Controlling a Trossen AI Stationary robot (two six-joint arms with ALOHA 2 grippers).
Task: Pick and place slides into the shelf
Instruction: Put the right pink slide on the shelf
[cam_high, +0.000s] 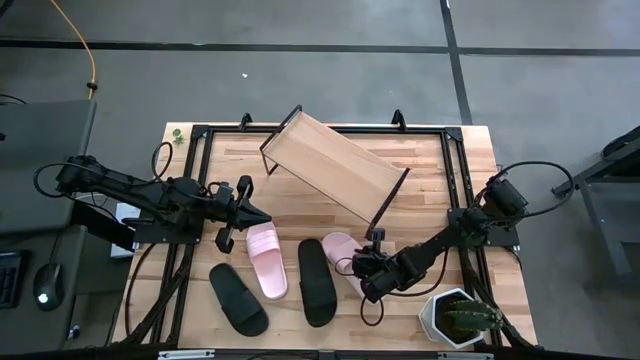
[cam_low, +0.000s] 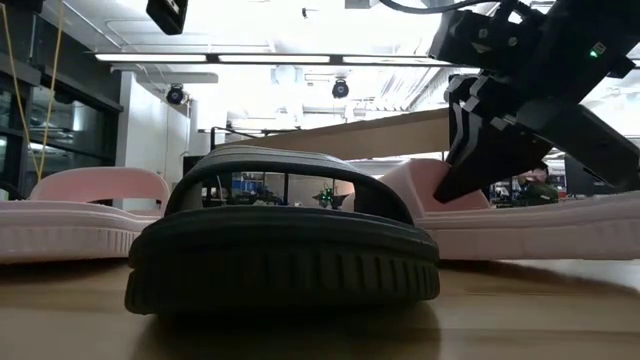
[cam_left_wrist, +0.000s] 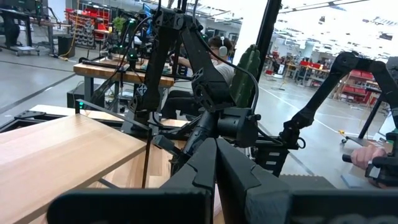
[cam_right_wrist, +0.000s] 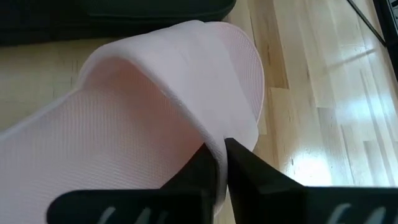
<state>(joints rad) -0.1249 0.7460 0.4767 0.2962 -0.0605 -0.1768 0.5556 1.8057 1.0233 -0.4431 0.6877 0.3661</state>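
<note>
Two light pink slides lie on the table: one (cam_high: 266, 258) on the left, one (cam_high: 342, 249) on the right. Two black slides (cam_high: 238, 298) (cam_high: 316, 282) rest sole-down nearer the near edge; one black slide (cam_low: 280, 245) fills the low view. The slanted wooden shelf (cam_high: 330, 165) stands toward the far edge. My right gripper (cam_high: 360, 268) is down at the right pink slide (cam_right_wrist: 155, 106), shut on its strap. My left gripper (cam_high: 252, 212) is shut and hovers just beyond the left pink slide, and my left gripper (cam_left_wrist: 214, 165) points level toward my right arm. My right gripper pinches the right pink slide's strap at its edge (cam_right_wrist: 214, 146) between the two fingers. The fingers (cam_low: 478, 150) come slanting down from the table's right and near side. The slide's sole (cam_low: 540, 235) lies on the table.
A potted cactus (cam_high: 460, 318) stands in the near right corner, close to my right arm. A black metal frame (cam_high: 200, 150) rims the tabletop. Beyond the table a person (cam_left_wrist: 217, 53) sits at a bench, and a hand (cam_left_wrist: 367, 152) shows at the edge.
</note>
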